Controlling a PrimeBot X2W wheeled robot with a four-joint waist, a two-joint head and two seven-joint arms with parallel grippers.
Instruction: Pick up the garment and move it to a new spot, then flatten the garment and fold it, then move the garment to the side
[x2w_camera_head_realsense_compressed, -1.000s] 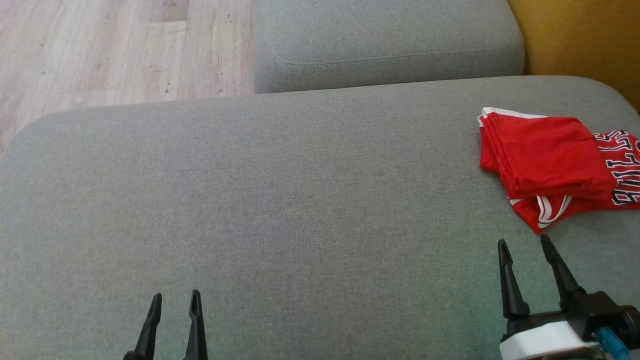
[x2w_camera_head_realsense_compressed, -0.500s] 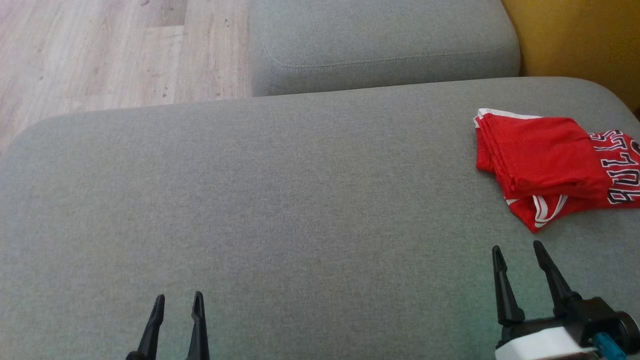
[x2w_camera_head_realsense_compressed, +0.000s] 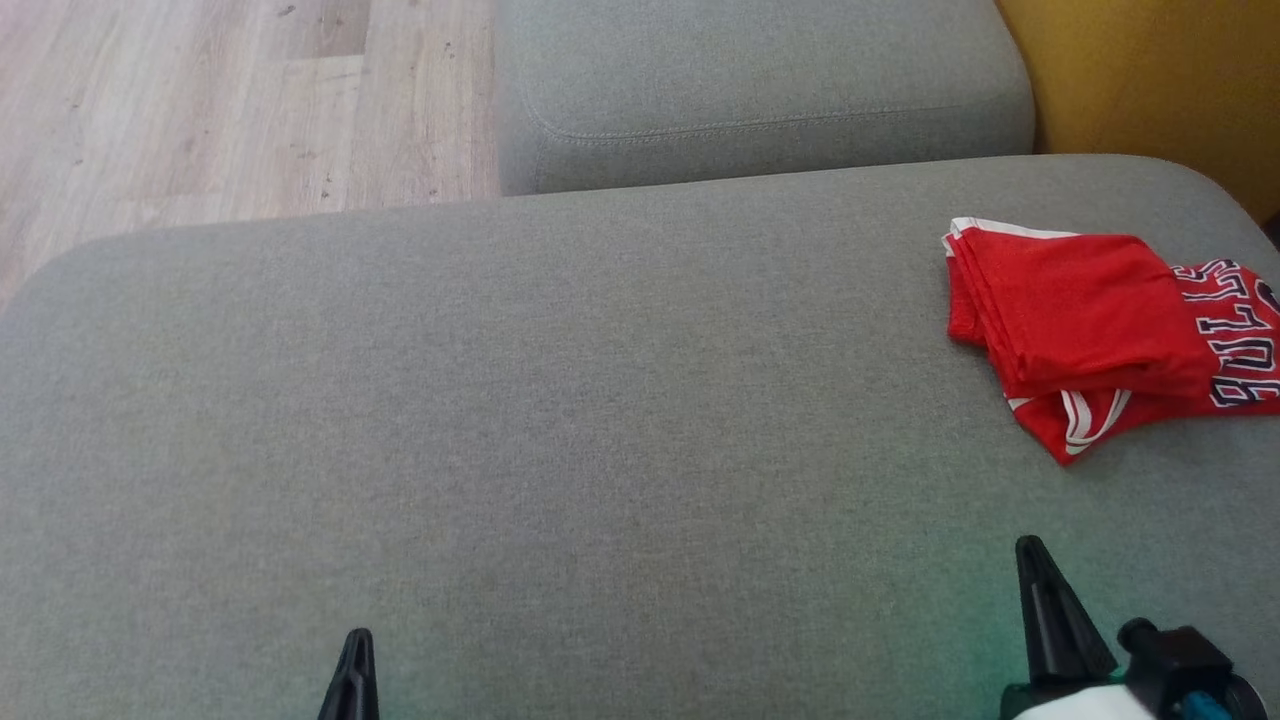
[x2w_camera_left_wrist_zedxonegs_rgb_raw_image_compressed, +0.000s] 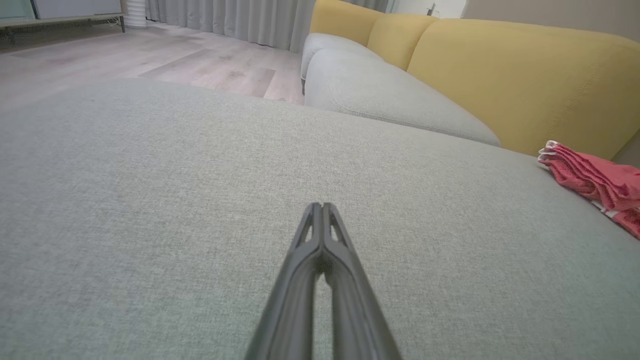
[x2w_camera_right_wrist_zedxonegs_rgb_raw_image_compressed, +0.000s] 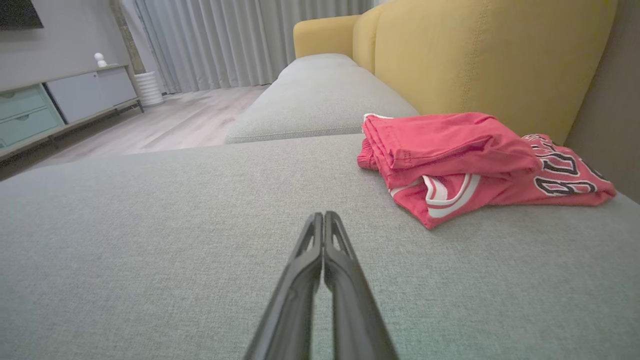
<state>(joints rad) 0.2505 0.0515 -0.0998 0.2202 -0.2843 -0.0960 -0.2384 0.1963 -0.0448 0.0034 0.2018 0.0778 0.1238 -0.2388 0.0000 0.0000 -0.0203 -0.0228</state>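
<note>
Garment lies long axis left-right, lettered end rightward; left tool, right tool pinched together.

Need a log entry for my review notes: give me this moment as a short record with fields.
garment: red jersey with dark lettering, folded, lying flat at the right end of the cushion
cushion: grey sofa seat, bare apart from the garment
backrest: yellow, behind the garment
left gripper: fingers shut, empty, over the cushion, far from the garment
right gripper: fingers shut, empty, short of the garment, not touching it
task stage: garment looks folded and set to the side
</note>
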